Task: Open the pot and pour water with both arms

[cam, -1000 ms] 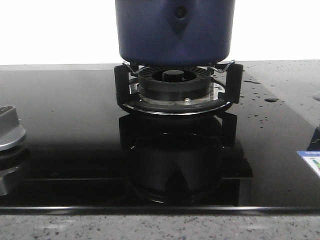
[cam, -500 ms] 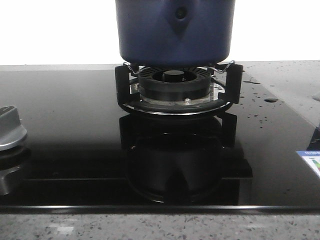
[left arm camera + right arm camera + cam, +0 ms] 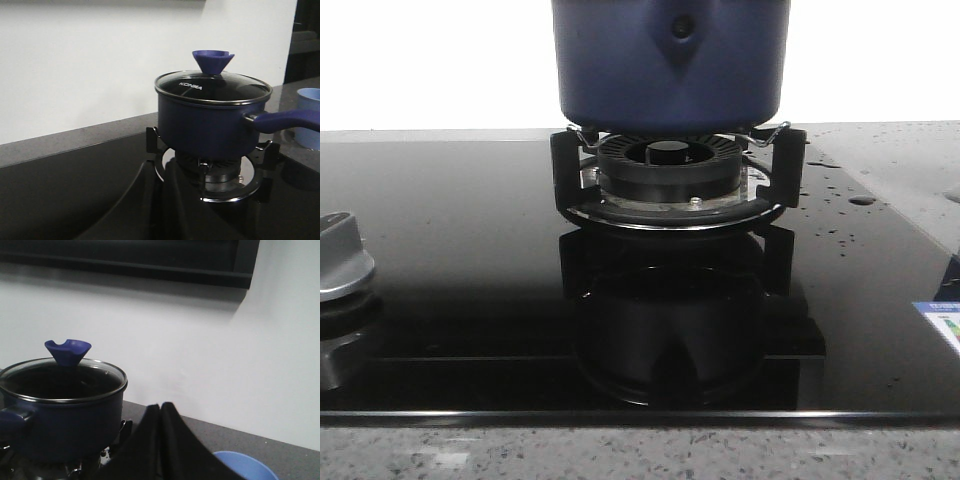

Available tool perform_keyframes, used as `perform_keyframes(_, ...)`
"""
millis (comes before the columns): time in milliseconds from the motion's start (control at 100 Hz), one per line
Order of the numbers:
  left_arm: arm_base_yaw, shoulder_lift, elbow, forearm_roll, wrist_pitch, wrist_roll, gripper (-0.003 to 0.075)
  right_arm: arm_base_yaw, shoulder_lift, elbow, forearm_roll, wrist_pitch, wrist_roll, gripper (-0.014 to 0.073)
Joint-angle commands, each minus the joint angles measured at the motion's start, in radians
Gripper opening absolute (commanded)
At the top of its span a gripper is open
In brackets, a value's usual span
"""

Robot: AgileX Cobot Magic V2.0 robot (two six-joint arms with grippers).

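The pot (image 3: pixel 670 65) is seated on the burner (image 3: pixel 669 180), lid (image 3: pixel 213 87) on; both the left gripper (image 3: pixel 161 200) and right gripper (image 3: pixel 160 440) are pressed together, empty.

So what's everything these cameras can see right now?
pot: one, dark navy blue, sitting on the burner's supports.
lid: one, glass with a metal rim, closed on the pot.
lid knob: one, blue, cone-shaped, at the lid's centre.
pot handle: one, blue, sticking out from the pot's side toward the cup.
burner: one, black ring, directly under the pot.
stove top: one, glossy black glass, with water droplets to the right.
stove dial: one, silver, at the left edge.
cup: one, light blue, on the counter beyond the handle.
left pincer: one, black, fingers together.
right pincer: one, black, fingers together.
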Motion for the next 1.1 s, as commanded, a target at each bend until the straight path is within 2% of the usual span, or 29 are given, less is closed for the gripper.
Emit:
perform_keyframes(0, 0.003, -0.049, 0.009, -0.078, -0.022, -0.013, -0.0020, 0.004, -0.007, -0.025, -0.016, -0.041, -0.003, -0.0067)
perform_keyframes(810, 0.003, -0.085, 0.024, -0.074, -0.021, -0.013, -0.0020, 0.004, -0.008, -0.025, -0.016, -0.037, -0.003, -0.0067)
perform_keyframes(920, 0.007, -0.087, 0.031, -0.071, -0.085, -0.010, -0.0020, 0.004, -0.008, -0.025, -0.016, -0.037, -0.003, -0.0067)
perform_keyframes(970, 0.007, -0.094, 0.031, -0.025, -0.118, -0.018, -0.0020, 0.004, -0.008, -0.025, -0.016, -0.037, -0.003, -0.0067)
perform_keyframes(1010, 0.014, -0.100, 0.031, 0.072, -0.120, -0.053, -0.0020, 0.004, -0.008, -0.025, -0.016, -0.037, -0.003, -0.0067)
perform_keyframes(1060, 0.026, -0.116, 0.031, 0.223, -0.134, -0.163, -0.0020, 0.004, -0.008, -0.025, -0.016, -0.035, -0.003, -0.0067)
perform_keyframes(1090, 0.035, -0.124, 0.033, 0.324, -0.142, -0.280, -0.0020, 0.004, -0.008, -0.025, -0.016, -0.035, -0.003, -0.0067)
